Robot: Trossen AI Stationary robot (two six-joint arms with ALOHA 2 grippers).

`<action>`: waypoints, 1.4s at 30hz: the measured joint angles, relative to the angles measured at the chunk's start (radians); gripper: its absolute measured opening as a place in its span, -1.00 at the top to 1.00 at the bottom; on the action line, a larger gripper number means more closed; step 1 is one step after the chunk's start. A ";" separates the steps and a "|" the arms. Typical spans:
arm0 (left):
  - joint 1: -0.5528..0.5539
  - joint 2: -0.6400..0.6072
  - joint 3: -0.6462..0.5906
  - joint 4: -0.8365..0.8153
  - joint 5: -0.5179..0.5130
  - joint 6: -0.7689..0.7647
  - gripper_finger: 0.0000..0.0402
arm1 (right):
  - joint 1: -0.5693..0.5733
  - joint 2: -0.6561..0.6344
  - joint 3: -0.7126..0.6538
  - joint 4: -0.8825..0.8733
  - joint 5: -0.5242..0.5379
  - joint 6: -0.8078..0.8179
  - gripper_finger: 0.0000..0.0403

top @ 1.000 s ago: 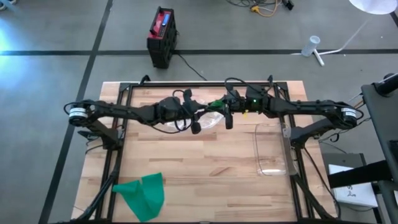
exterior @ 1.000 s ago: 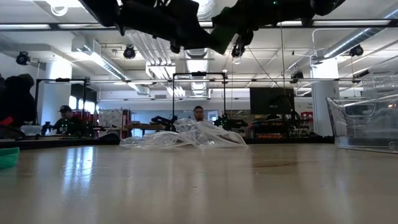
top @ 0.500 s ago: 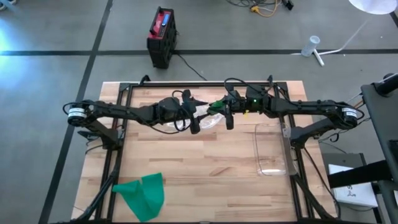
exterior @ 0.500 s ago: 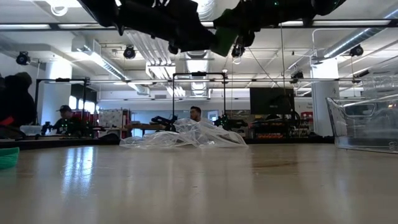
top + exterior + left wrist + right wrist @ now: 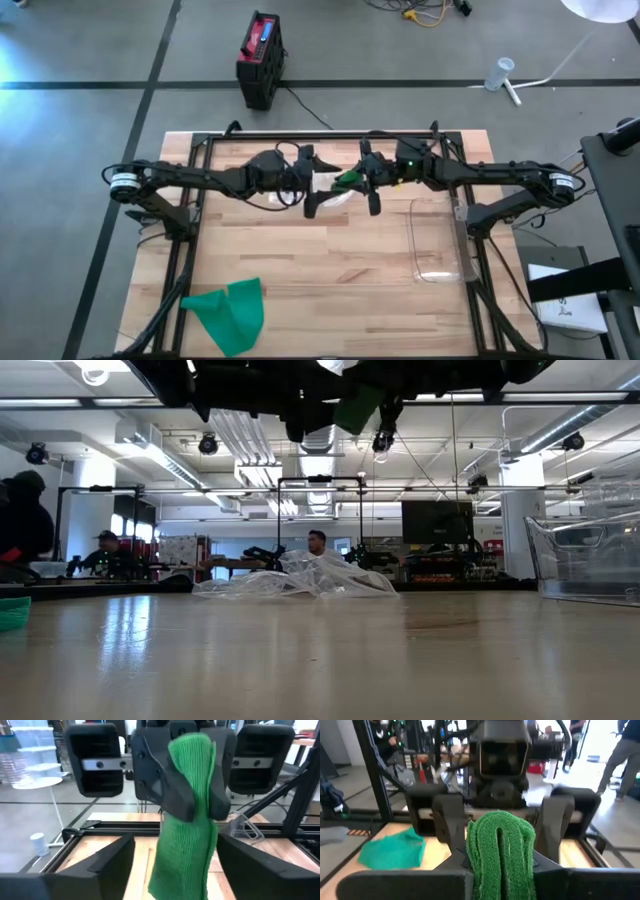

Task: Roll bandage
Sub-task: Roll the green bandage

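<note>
My right hand (image 5: 500, 870) is pinching the green bandage roll (image 5: 347, 179) up in the air over the far-centre part of the worktop (image 5: 330, 260) — in the right wrist view the folded layers sit clamped between its fingers. My left hand (image 5: 312, 192) faces it just beside, fingers spread wide, with the roll hanging between them but not gripped, as the left wrist view shows.

Progress, as I read it: the bandage looks mostly wound into a thick wad, though a loose tail hangs below it, so I'd say rolling isn't finished and the roll hasn't been set down anywhere. A 2nd green cloth (image 5: 228, 314) lies flat at the near-left corner, untouched; crumpled clear plastic (image 5: 295, 577) sits under the arms, and a clear bin (image 5: 437, 240) stands nr the right edge.

Vs a second ago — the left hand was pressed together at the roll and has now let go and opened; the right hand's grip hasn't changed.
</note>
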 joint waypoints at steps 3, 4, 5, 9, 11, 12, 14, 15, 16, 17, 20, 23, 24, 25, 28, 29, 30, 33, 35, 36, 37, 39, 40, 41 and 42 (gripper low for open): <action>0.000 0.000 0.000 0.006 0.008 -0.002 -0.24 | 0.002 0.000 0.000 0.026 0.000 0.000 0.78; 0.000 0.000 0.000 0.011 0.007 -0.005 -0.19 | 0.002 0.000 0.000 0.031 0.000 0.000 0.78; -0.001 0.000 0.000 0.017 0.006 -0.005 -0.16 | 0.002 0.001 0.000 0.040 0.000 0.003 0.78; 0.000 0.016 0.001 0.078 0.004 -0.006 -0.10 | 0.002 0.023 0.002 0.092 0.001 0.026 0.78; 0.000 0.030 0.001 0.087 0.004 -0.004 -0.12 | 0.002 0.046 0.002 0.128 0.000 0.048 0.78; 0.000 0.039 0.004 0.088 0.003 -0.004 -0.13 | 0.002 0.058 0.002 0.157 0.001 0.053 0.78; 0.002 0.047 0.005 0.086 0.002 0.002 -0.16 | 0.002 0.068 0.002 0.165 0.001 0.064 0.78; 0.002 0.048 0.006 0.087 0.002 0.008 -0.17 | 0.002 0.073 0.002 0.176 0.005 0.071 0.78; 0.002 0.048 0.008 0.089 0.001 0.012 -0.17 | 0.001 0.074 0.002 0.179 0.009 0.072 0.78; 0.002 0.047 0.009 0.092 0.001 0.020 -0.16 | 0.001 0.074 0.002 0.178 0.009 0.072 0.78; 0.002 0.047 0.010 0.088 0.001 0.028 -0.06 | 0.001 0.065 0.002 0.186 0.009 0.071 0.78; 0.003 0.047 0.018 0.052 -0.010 0.029 0.19 | 0.001 0.058 0.002 0.192 0.010 0.071 0.78; 0.003 0.047 0.019 0.041 -0.022 0.030 0.30 | 0.001 0.058 0.002 0.192 0.013 0.071 0.78; 0.002 0.047 0.019 0.033 -0.038 0.030 0.43 | 0.001 0.058 0.002 0.190 0.014 0.071 0.78; 0.002 0.047 0.019 0.030 -0.064 0.030 0.81 | 0.000 0.058 0.010 0.172 0.022 0.070 0.78; 0.002 0.047 0.019 0.032 -0.065 0.030 0.84 | 0.000 0.057 0.018 0.158 0.022 0.070 0.78; 0.002 0.046 0.019 0.032 -0.066 0.030 0.84 | 0.000 0.057 0.027 0.142 0.022 0.069 0.78; 0.002 0.045 0.019 0.023 -0.070 0.030 0.81 | 0.000 0.055 0.067 0.061 0.037 0.049 0.78; 0.003 0.044 0.021 0.015 -0.075 0.030 0.75 | 0.001 0.053 0.107 -0.017 0.062 0.019 0.78; 0.003 0.043 0.021 0.015 -0.078 0.030 0.74 | 0.002 0.053 0.128 -0.054 0.074 0.004 0.78; 0.003 0.043 0.021 0.015 -0.080 0.030 0.73 | 0.002 0.054 0.151 -0.093 0.086 -0.005 0.78; 0.003 0.042 0.022 0.018 -0.083 0.030 0.75 | 0.002 0.058 0.196 -0.163 0.106 -0.027 0.78; 0.003 0.041 0.023 0.019 -0.086 0.030 0.77 | 0.002 0.060 0.214 -0.188 0.112 -0.032 0.78; 0.004 0.041 0.023 0.025 -0.087 0.030 0.78 | 0.002 0.063 0.227 -0.209 0.119 -0.035 0.78; 0.004 0.040 0.022 0.027 -0.088 0.031 0.79 | 0.002 0.066 0.235 -0.219 0.129 -0.036 0.78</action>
